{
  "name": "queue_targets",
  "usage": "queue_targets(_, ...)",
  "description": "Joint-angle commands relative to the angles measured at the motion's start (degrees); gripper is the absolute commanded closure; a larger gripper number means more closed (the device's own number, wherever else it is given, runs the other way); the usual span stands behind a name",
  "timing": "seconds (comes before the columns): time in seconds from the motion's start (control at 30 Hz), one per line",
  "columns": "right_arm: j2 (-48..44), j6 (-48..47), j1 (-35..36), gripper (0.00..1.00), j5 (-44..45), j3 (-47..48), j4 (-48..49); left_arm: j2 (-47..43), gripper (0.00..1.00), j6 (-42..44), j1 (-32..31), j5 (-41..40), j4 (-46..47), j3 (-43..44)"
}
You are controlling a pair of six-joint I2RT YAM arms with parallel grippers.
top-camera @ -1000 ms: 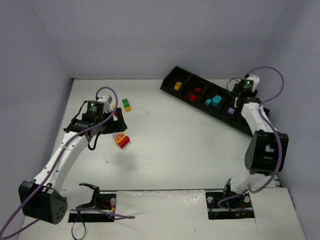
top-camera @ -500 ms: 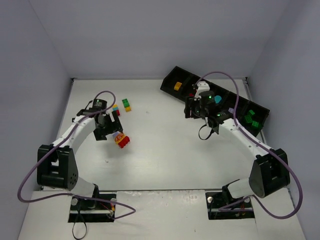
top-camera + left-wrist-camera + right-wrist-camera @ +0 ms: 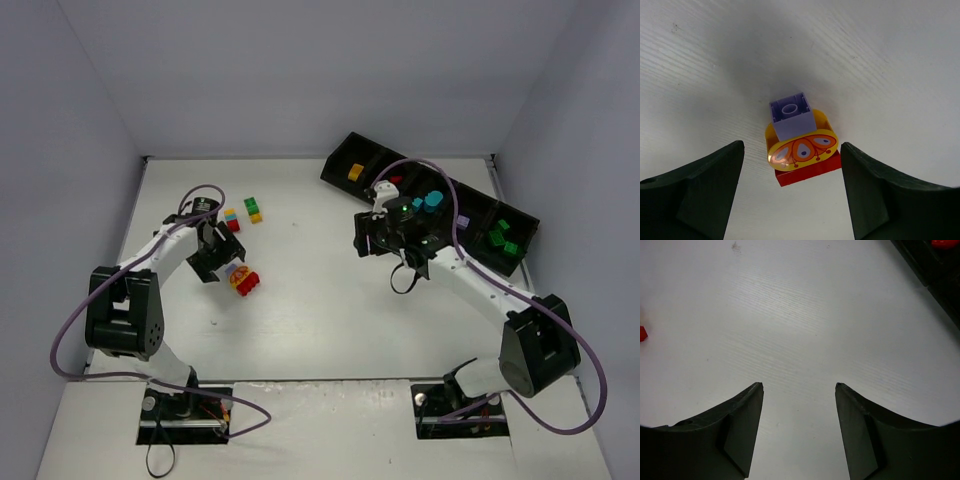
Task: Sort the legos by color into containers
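A stacked lego [image 3: 243, 281] with a red base, a yellow oval butterfly piece and a purple brick [image 3: 790, 115] on top lies left of the table's centre. My left gripper [image 3: 222, 263] is open just left of it. In the left wrist view the stack [image 3: 802, 152] sits between and just beyond the open fingertips [image 3: 735, 150], not touching them. My right gripper [image 3: 367, 240] is open and empty over bare table, in front of the black tray [image 3: 340, 165]. The right wrist view shows only table between its fingers [image 3: 752, 400]. The tray holds yellow [image 3: 354, 172], red [image 3: 393, 182], teal [image 3: 428, 202], purple [image 3: 462, 221] and green [image 3: 503, 238] legos.
A green-and-yellow lego [image 3: 253, 209] and a small blue-yellow-red stack [image 3: 230, 218] lie on the table behind the left gripper. The tray's corner [image 3: 935, 260] shows at the right wrist view's top right. Walls close in the table at the back and sides.
My right arm has swung from the tray's far right end to the table in front of the tray. My left gripper has stayed by the red, yellow and purple stack.
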Motion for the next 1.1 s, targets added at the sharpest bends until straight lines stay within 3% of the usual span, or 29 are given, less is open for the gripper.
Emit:
queue_targets(0.0,-1.76,-1.66,2.28,0.44,-1.64,0.32,3.60,0.84,0.29,-5.59,0.10,-0.69,1.54,2.45)
queue_targets(0.2,-1.06,-3.15,4.04,0.43,-2.17,0.06,3.69,0.06,0.29,-8.49,-0.07,-1.39,1.01,1.92)
queue_targets(0.23,-0.97,-3.33,4.05,0.43,-2.43,-0.03,3.69,-0.12,0.23,-9.10,-0.07,-1.57,0.92,1.84)
queue_targets(0.43,-0.80,-3.94,4.13,0.43,-3.14,-0.30,3.69,-0.03,0.19,-11.38,-0.69,-0.69,1.71,0.34)
queue_targets(1.07,-1.50,-3.86,4.13,0.43,-5.95,-2.93,4.48,4.27,0.19,-16.49,-4.29,-2.89,2.85,-1.50)
